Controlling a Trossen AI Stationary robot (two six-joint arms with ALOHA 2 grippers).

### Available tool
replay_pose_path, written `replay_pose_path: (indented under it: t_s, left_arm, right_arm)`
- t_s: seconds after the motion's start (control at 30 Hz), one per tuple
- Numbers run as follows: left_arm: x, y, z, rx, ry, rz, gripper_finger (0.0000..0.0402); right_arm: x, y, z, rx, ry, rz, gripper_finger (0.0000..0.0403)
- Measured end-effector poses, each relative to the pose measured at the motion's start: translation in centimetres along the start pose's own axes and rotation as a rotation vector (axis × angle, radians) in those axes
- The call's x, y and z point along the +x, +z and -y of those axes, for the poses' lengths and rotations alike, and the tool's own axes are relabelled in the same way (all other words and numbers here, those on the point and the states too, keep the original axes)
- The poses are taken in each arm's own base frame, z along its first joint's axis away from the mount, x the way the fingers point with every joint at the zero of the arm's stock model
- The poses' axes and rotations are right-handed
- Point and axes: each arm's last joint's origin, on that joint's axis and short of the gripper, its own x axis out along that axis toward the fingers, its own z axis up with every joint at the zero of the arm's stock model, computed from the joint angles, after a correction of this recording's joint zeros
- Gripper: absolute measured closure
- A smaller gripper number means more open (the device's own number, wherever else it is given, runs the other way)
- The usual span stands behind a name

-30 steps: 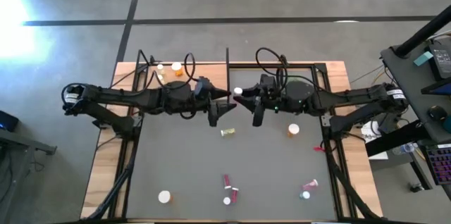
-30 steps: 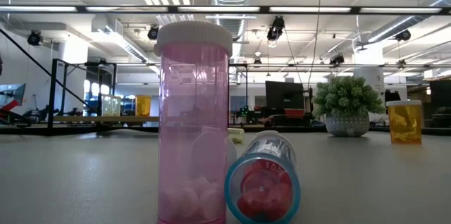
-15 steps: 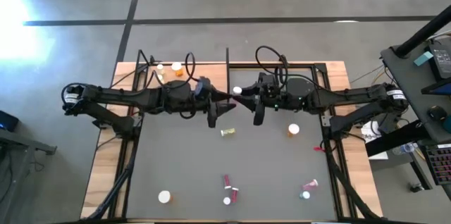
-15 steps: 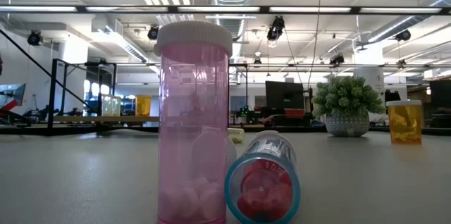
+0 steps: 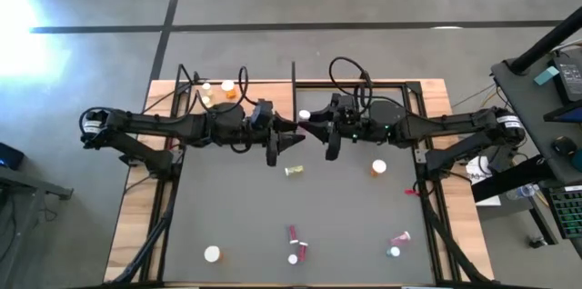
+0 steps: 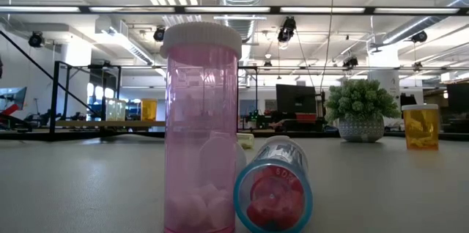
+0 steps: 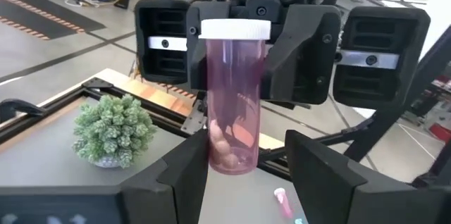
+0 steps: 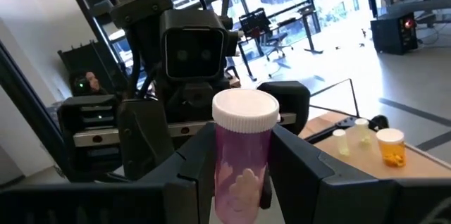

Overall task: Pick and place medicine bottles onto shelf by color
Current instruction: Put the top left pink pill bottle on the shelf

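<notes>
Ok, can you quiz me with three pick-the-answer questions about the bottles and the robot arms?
1. Where is the pink bottle that the right end effector holds?
A. on the shelf
B. up in the air between both arms
C. lying on the mat

2. What colour is the bottle near the green plant?
A. orange
B. blue
C. black

3. How is the small bottle beside the tall pink bottle?
A. standing
B. lying on its side
C. stacked on top

Answers:
1 B: the right end effector grips the held pink bottle aloft, facing the left end effector.
2 A: beside the green plant stands an orange bottle.
3 B: the small bottle lies on its side by the tall pink bottle.
</notes>
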Motion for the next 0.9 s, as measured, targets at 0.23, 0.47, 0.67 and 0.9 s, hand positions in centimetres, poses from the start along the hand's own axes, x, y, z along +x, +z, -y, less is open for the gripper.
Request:
replay_pose_path:
  t_s: [0.23,0.47,0.67,0.9]
  left_arm:
    - [0.01,-0.10,0.01,-0.001,-0.013,-0.012,0.0231]
    - [0.00,-0.01,0.11,-0.002,-0.035,-0.016,0.0231]
    - [0.00,0.00,0.11,-0.004,-0.034,-0.017,0.0262]
    - [0.02,0.08,-0.09,-0.006,-0.029,-0.015,0.0313]
  right_arm:
    - [0.20,-0.21,0.04,0.029,-0.001,-0.002,0.0296]
    - [0.20,-0.14,0.01,0.037,0.004,0.004,0.0296]
    - [0.20,-0.14,-0.01,0.047,0.006,0.004,0.0296]
    - [0.19,-0.15,-0.08,0.047,0.008,0.005,0.0296]
